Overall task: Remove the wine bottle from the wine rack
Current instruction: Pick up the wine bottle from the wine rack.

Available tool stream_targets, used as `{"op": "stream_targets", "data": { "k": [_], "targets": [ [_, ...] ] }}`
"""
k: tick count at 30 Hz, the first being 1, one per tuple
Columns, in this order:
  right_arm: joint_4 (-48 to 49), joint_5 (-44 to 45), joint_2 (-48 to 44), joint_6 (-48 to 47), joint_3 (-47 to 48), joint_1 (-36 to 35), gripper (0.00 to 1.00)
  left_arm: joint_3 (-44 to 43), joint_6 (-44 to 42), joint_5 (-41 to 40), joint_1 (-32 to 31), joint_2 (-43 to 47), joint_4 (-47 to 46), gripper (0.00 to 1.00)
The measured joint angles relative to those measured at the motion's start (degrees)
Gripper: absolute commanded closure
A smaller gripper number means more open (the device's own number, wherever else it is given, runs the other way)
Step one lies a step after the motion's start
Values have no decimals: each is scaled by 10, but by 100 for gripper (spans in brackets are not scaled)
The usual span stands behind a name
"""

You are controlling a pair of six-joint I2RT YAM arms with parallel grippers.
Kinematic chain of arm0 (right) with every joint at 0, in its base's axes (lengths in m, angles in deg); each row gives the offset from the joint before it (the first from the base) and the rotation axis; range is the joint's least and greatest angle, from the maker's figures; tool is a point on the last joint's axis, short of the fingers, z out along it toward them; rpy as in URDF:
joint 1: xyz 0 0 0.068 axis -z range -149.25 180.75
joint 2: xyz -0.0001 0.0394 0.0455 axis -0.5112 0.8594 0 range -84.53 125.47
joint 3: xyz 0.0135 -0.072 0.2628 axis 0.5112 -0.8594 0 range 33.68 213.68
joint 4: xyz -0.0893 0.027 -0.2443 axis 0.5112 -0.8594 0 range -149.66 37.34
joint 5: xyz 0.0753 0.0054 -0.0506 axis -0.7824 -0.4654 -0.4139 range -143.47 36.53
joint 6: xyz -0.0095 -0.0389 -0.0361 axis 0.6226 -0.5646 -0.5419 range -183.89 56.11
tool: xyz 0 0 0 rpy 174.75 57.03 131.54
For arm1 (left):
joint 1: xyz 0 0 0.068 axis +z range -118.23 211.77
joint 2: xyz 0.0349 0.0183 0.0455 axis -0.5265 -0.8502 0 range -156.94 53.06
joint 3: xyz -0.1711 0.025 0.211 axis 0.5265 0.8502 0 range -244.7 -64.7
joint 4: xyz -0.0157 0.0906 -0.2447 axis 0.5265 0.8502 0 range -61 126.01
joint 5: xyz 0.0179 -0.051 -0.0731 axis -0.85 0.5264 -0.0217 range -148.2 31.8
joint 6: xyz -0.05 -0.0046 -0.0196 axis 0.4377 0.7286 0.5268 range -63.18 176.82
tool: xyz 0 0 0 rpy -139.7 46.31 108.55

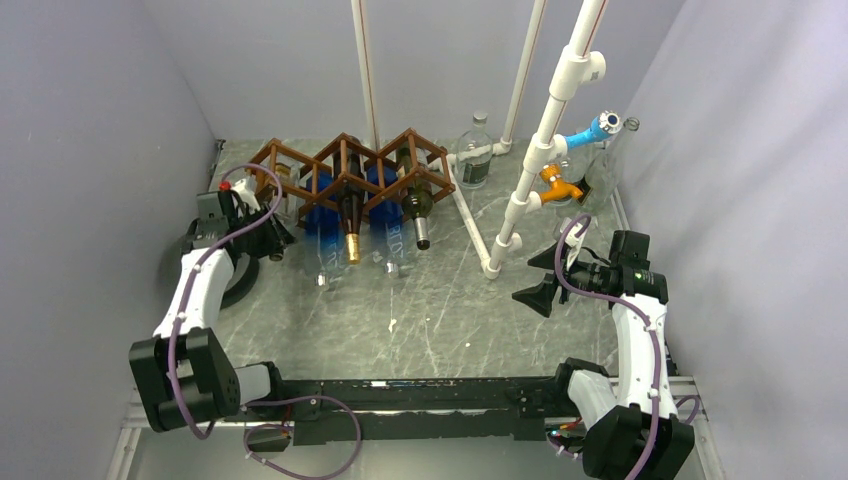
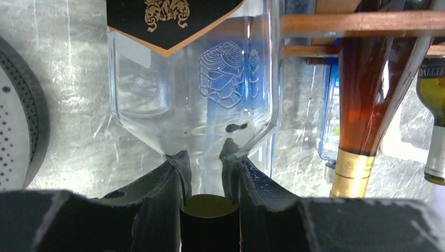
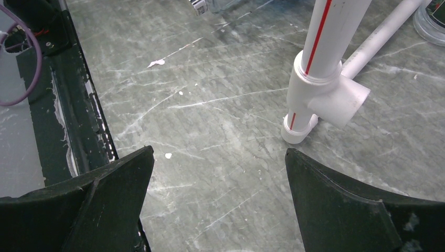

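The brown wooden wine rack (image 1: 350,170) stands at the back left with several bottles lying in its cells. In the left wrist view its slats (image 2: 362,23) show at the top right. My left gripper (image 1: 270,240) (image 2: 206,160) is shut on the neck of a clear wine bottle (image 2: 194,89) with a black and gold label, which lies at the rack's left end. The bottle's olive cap (image 2: 210,206) sits between the fingers. My right gripper (image 1: 545,280) (image 3: 218,157) is wide open and empty above the bare table at the right.
An amber bottle with gold foil (image 1: 351,225) (image 2: 362,105), blue bottles (image 1: 322,225) and a dark green bottle (image 1: 417,215) lie in the rack. A white pipe frame (image 1: 520,190) (image 3: 320,68) stands at centre right. Glass bottles (image 1: 474,155) stand at the back. A dark round disc (image 2: 16,115) lies at the left.
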Motion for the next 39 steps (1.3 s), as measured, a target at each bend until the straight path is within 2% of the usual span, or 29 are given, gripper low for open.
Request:
{"op": "stream_targets", "data": {
  "k": [14,39],
  "targets": [
    [0,0,-3,0,0,0,1,47,-2,-26,-1,125,55,100],
    [1,0,-11,3,0,0,1,99,15,-25,0,241,111,100]
  ]
}}
